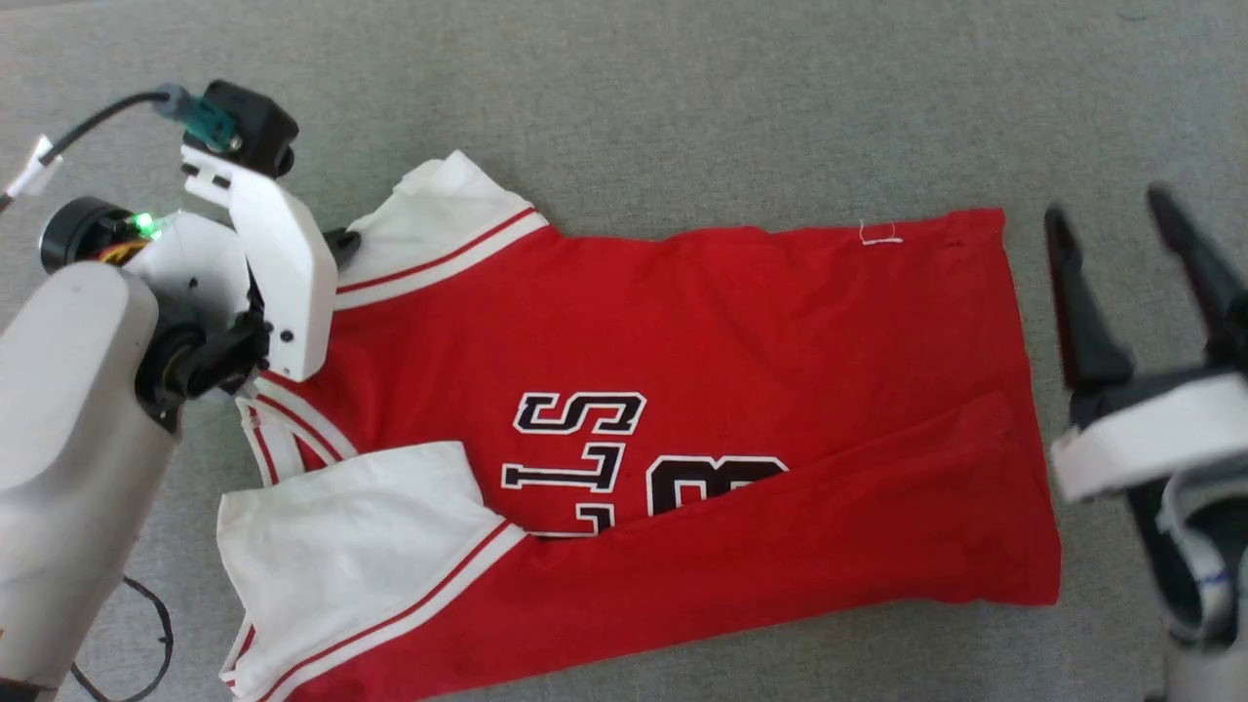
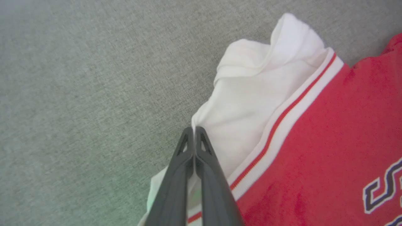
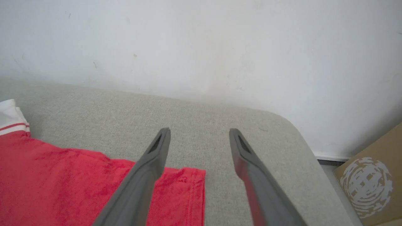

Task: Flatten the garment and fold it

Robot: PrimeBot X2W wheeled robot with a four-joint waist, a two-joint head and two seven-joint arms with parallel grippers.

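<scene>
garment (image 1: pixel 780 322) flat-ish on grey cushion (image 1: pixel 682 97), near edge flopped over the lettering (image 1: pixel 585 414) | left gripper (image 2: pixel 194 130) pinched on white sleeve (image 2: pixel 251 94) edge | right gripper (image 3: pixel 200 130) fingers apart beside hem (image 1: pixel 1014 322) | looks light, floppy, so you'd grab hem corners

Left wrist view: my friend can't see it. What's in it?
The left claw is shut on the white sleeve edge of a red T-shirt. The shirt lies on a grey cloth surface, with black lettering at the picture's right edge.
</scene>
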